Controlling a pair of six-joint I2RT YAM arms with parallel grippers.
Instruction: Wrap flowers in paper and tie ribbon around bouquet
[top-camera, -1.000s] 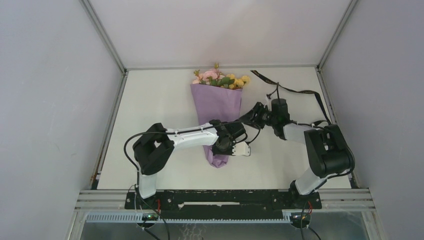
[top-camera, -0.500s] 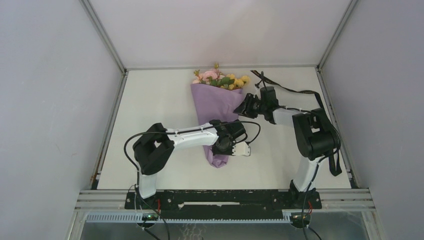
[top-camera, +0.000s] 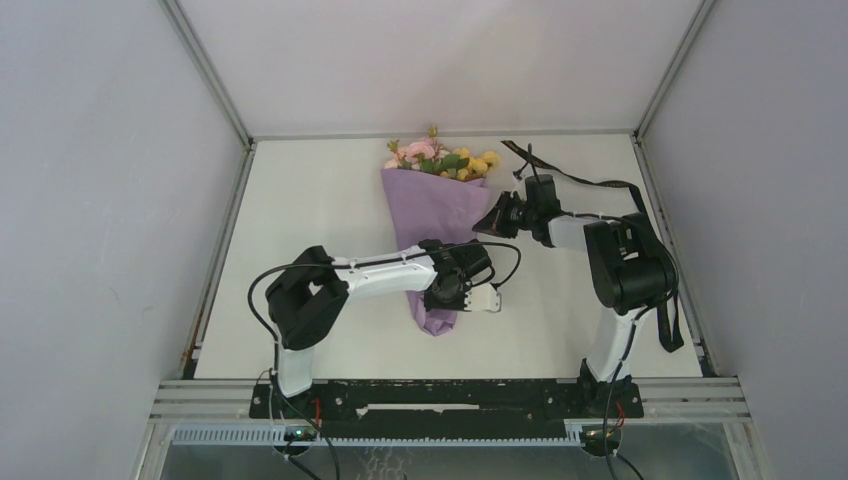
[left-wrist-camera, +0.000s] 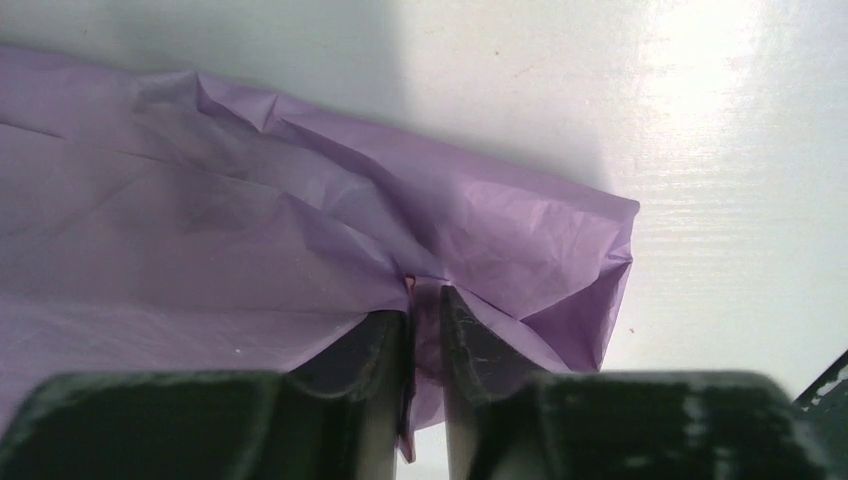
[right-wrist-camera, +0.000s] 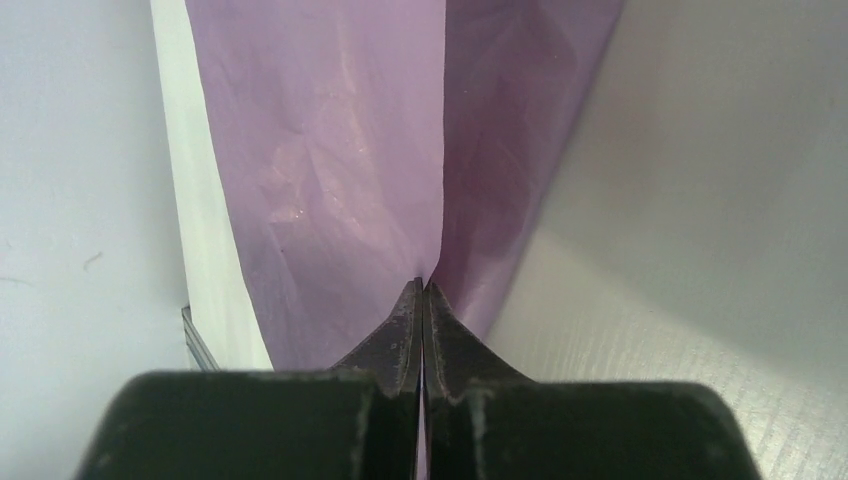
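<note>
The white table (top-camera: 300, 250) is taken up in its middle by the bouquet (top-camera: 432, 230). It is laid flat, its long axis running from the far edge toward the near edge, wide end farthest away. The paper (top-camera: 440, 205) is seen as a lilac cone, crumpled at its narrow near end. The ribbon (top-camera: 590, 182) is draped from the far edge, near the blossoms, toward the far right corner. It is not yet tied around the cone. It lies beyond and to the right of the right gripper (right-wrist-camera: 422, 290), so the right arm is judged the nearer one for fetching it. The flowers (top-camera: 440, 157) are shown only at the wide end, their stems hidden inside the wrap. The right gripper is pressed together on the cone's right edge. The left gripper (left-wrist-camera: 423, 300) is slightly open around a fold at the narrow end. Past the right arm the ribbon's course can be followed again.
</note>
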